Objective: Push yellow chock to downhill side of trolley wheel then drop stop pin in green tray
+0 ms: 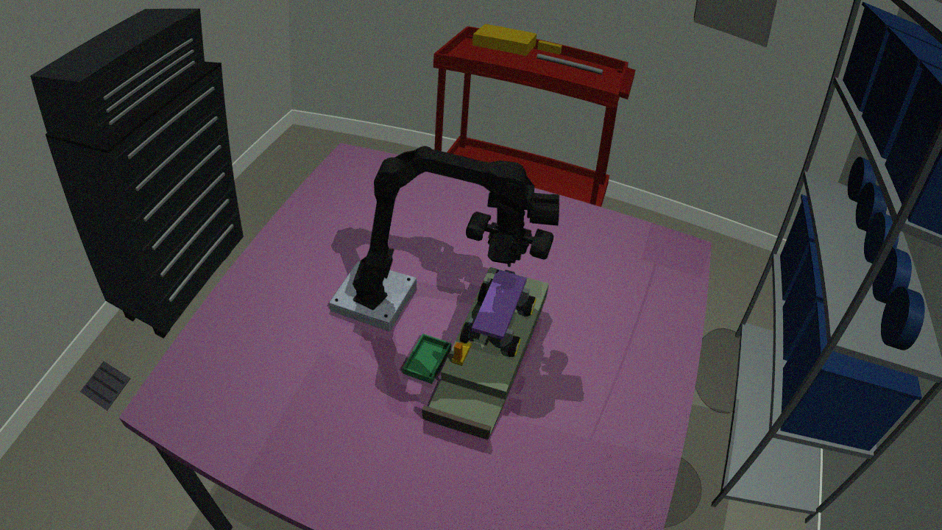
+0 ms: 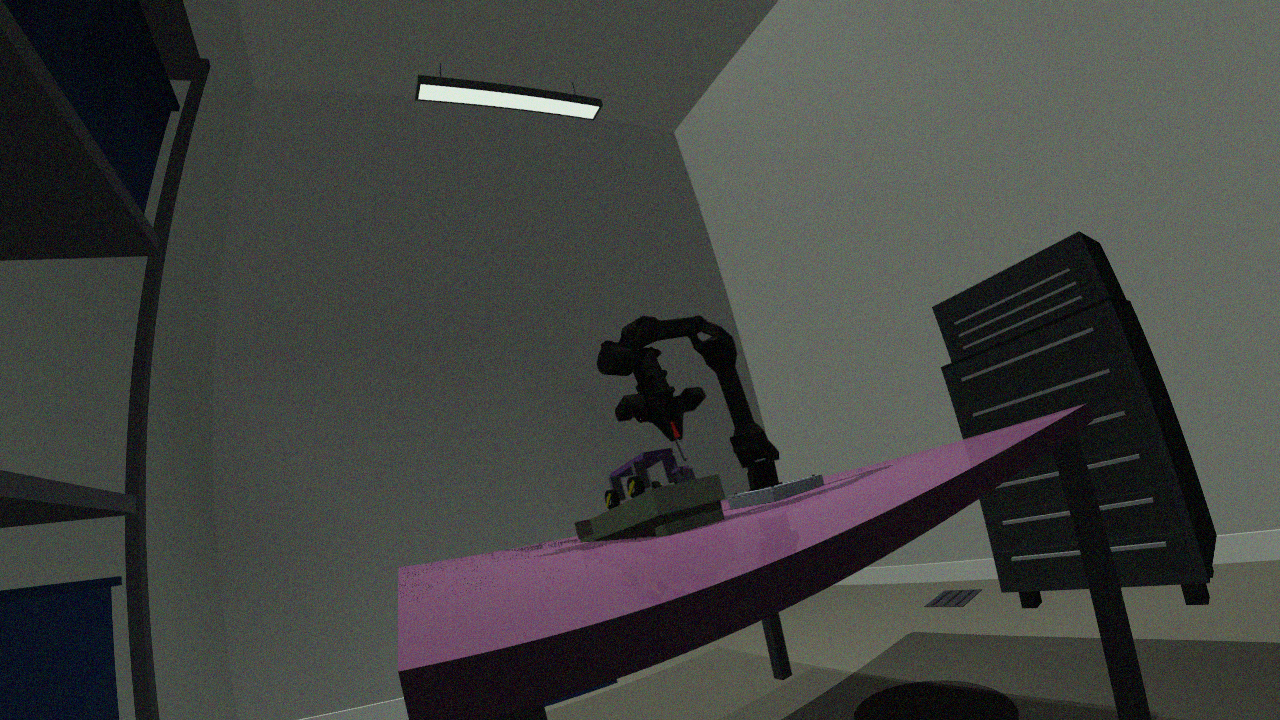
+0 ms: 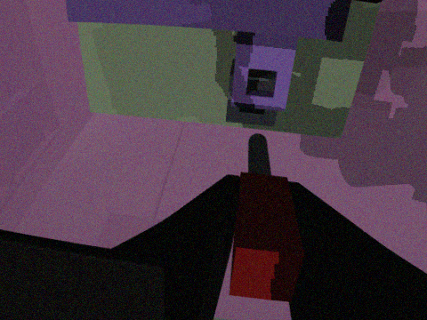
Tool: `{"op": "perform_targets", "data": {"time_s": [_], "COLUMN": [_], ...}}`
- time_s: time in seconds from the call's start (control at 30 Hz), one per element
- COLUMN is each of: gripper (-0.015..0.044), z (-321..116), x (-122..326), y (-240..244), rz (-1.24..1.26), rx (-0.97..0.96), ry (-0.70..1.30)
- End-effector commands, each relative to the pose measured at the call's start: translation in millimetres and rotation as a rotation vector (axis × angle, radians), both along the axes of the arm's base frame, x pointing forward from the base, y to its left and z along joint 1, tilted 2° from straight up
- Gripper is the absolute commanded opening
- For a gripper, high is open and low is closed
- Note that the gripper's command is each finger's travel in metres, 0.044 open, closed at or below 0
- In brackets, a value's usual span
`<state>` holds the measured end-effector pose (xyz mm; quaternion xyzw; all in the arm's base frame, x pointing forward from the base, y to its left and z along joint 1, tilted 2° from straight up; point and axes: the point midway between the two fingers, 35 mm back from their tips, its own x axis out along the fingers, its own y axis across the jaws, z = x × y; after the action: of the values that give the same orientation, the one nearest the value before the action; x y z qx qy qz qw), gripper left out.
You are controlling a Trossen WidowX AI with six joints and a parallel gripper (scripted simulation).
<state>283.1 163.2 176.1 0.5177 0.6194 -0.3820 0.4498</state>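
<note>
My gripper point(image 1: 508, 259) point(image 3: 260, 191) is shut on the red-headed stop pin point(image 2: 675, 430) point(image 3: 269, 209), above the uphill end of the ramp point(image 1: 479, 370) point(image 2: 689, 497) point(image 3: 151, 71). The pin's grey shank points down; its tip is clear of the purple block with a square hole point(image 3: 286, 84). The purple trolley point(image 1: 502, 299) point(image 2: 646, 461) point(image 3: 178, 11) stands on the ramp. The yellow chock point(image 1: 458, 352) with its orange handle sits just downhill of its tray-side lower wheel; whether they touch is too small to tell. The green tray point(image 1: 427, 359) beside the ramp is empty.
The arm's pale base plate point(image 1: 402, 288) is on the pink table point(image 1: 296, 408) point(image 2: 537, 608), to the left of the ramp. A red cart point(image 1: 527, 72) stands behind the table, a black tool cabinet point(image 1: 132, 164) point(image 2: 1056, 429) to its left, and shelving with blue bins point(image 1: 856, 402) to its right.
</note>
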Motion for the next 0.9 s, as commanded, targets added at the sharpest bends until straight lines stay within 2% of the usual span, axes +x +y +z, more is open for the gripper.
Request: {"op": "perform_targets", "data": {"time_s": [0.0, 0.4, 0.87], "gripper": [0.0, 0.0, 0.0], "z": [2.9, 6.9, 5.7], "x": [0.2, -2.4, -49.7], "y": [7.1, 20.2, 13.2], "rz": [-0.003, -0.003, -0.003], "rx": [0.007, 0.008, 0.008], "ry": [-0.007, -0.007, -0.003]}}
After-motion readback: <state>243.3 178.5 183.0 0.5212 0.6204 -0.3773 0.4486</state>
